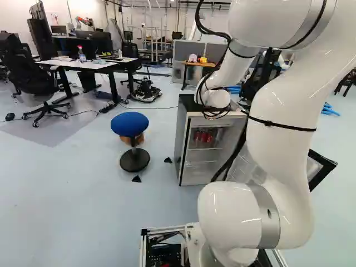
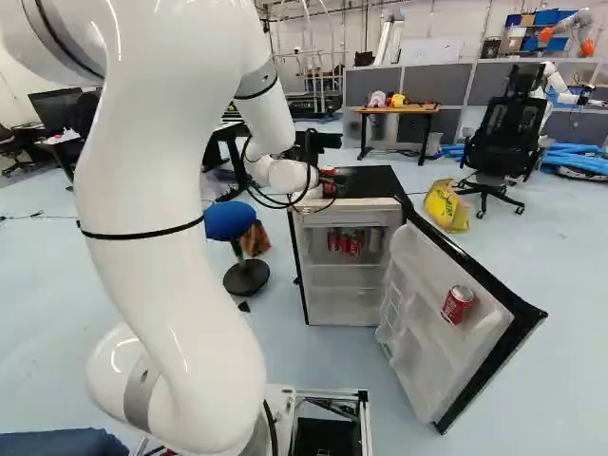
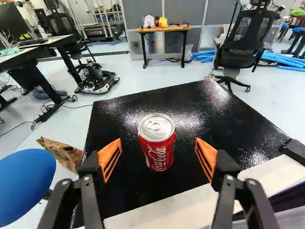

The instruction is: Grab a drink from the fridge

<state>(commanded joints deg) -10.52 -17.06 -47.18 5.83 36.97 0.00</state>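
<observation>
1. Nearest of all, white arm (image 2: pixel 161 237), bent over the fridge (image 2: pixel 366 180). Chief danger: coming down too low through misjudged height, pressing on the top and rocking or shoving the whole load. Also possible: black cables (image 1: pixel 234 154) snagging on the front edge during a lift.
2. Door (image 2: pixel 437 332) swung wide open, with a spare can (image 2: pixel 458 304) in its rack. Risk of a bump from driving the base forward or turning it without watching that side, and of a spill from the rack.
3. Gripper (image 3: pixel 158 140) spread wide, orange pads (image 3: pixel 110 160) facing each other across a gap, nothing held. Risk from closing off-centre: one pad striking first, then a skid or a topple toward the front edge. Too high a bite likely to slip off the rounded shoulder; too hard a squeeze likely to dent.
4. Red can (image 3: pixel 159 164), the likely target, upright on the fridge's black top, nearer the front edge than the back one. Roughly centred between the jaws, touching neither; exact depth below the tips hard to tell.
</observation>
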